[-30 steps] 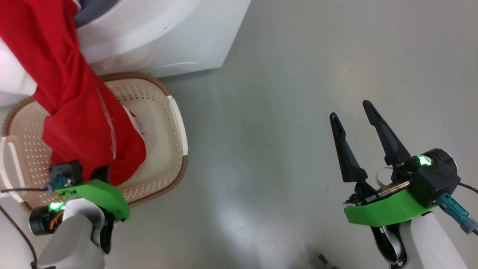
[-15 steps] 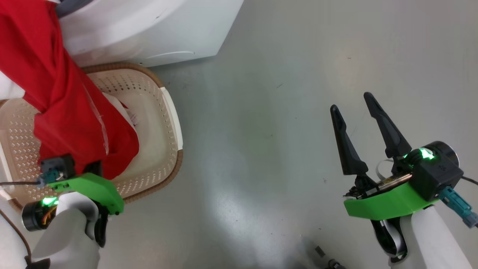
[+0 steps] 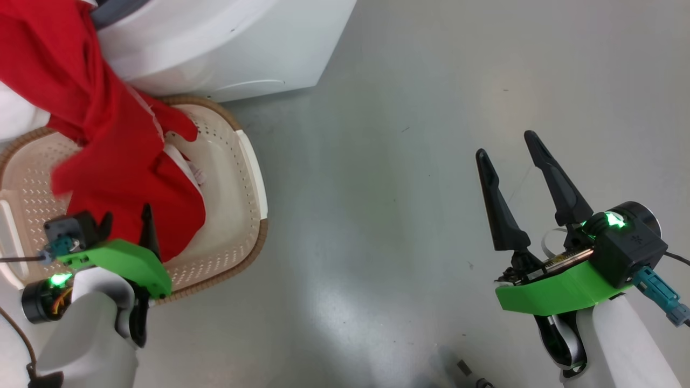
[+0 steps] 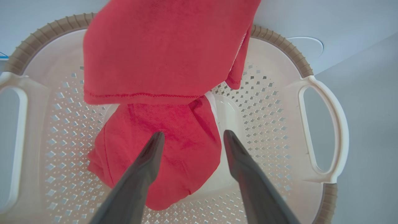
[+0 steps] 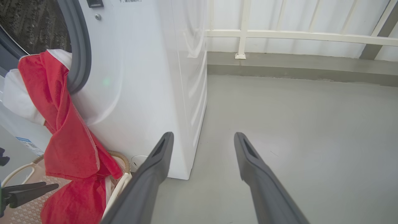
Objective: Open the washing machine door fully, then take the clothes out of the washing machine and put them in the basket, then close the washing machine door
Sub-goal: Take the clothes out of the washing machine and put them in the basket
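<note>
The red clothes (image 3: pixel 108 134) hang out of the white washing machine (image 3: pixel 226 43) and their lower end lies bunched in the cream basket (image 3: pixel 253 161). My left gripper (image 3: pixel 126 213) stands open just above that bundle. In the left wrist view the left gripper (image 4: pixel 192 133) has spread fingers over the red clothes (image 4: pixel 161 56) without pinching them, inside the basket (image 4: pixel 323 124). My right gripper (image 3: pixel 504 144) hovers open and empty over bare floor to the right. The right wrist view shows the right gripper (image 5: pixel 202 135), the clothes (image 5: pixel 71 140) draped from the grey gasket (image 5: pixel 77 46), and the washing machine (image 5: pixel 140 77). The washing machine door is out of view.
The basket (image 5: pixel 122 158) stands on the grey floor (image 3: pixel 404 188) against the machine's front. A pale railing (image 5: pixel 279 34) and a low kerb run along the far side. A small dark object (image 3: pixel 463 369) lies on the floor near the bottom edge.
My left gripper has opened and let go of the red clothes, whose lower end has dropped into the basket. The right arm has stayed put. The head camera shifted slightly.
</note>
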